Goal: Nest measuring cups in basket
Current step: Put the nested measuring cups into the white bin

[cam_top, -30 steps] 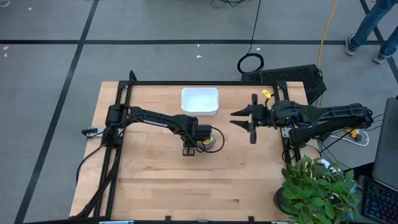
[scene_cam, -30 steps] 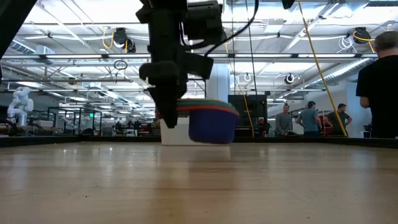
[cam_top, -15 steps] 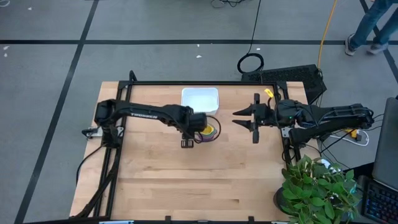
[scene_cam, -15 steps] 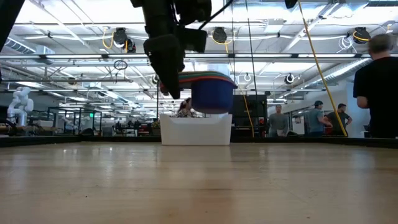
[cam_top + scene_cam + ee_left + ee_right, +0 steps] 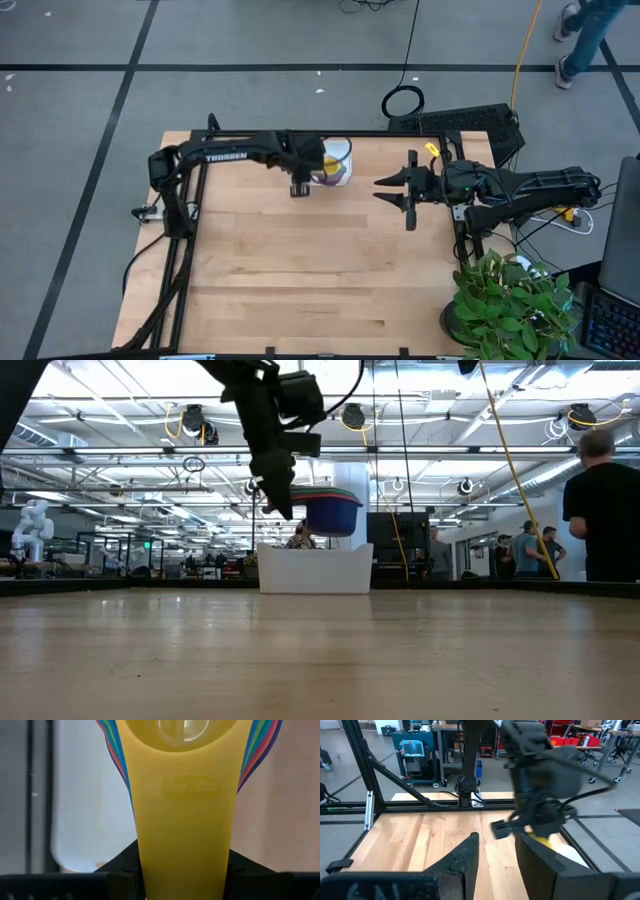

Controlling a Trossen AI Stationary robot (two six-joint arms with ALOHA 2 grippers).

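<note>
The measuring cups (image 5: pixel 336 172) are nested into one stack, yellow innermost and dark blue at the bottom (image 5: pixel 331 512). My left gripper (image 5: pixel 306 172) is shut on the stack's handles and holds it in the air over the white basket (image 5: pixel 315 569). From above, only the basket's right side (image 5: pixel 343 149) shows past the arm and cups. The left wrist view shows the basket's white floor (image 5: pixel 85 805) below the stack. My right gripper (image 5: pixel 381 190) is open and hovers above the table right of the basket, holding nothing. My left gripper pinches the stacked handles between its two fingers, one on each side edge, with the yellow handle (image 5: pixel 182 837) uppermost. The fingers (image 5: pixel 118 865) come from the table's left, slanting steeply down across the handles. The stack is lifted clear, roughly level, above the basket.
A black metal frame (image 5: pixel 300 134) runs along the table's far edge just behind the basket. Bare wooden tabletop (image 5: pixel 300 270) stretches over the near half. A potted plant (image 5: pixel 510 300) stands at the near right corner. People (image 5: pixel 600 510) stand in the room beyond.
My left gripper has carried the nested cups from just above the middle of the table up and toward the far edge, ending over the basket. It has stayed shut on the handles, and the stack has kept level.
</note>
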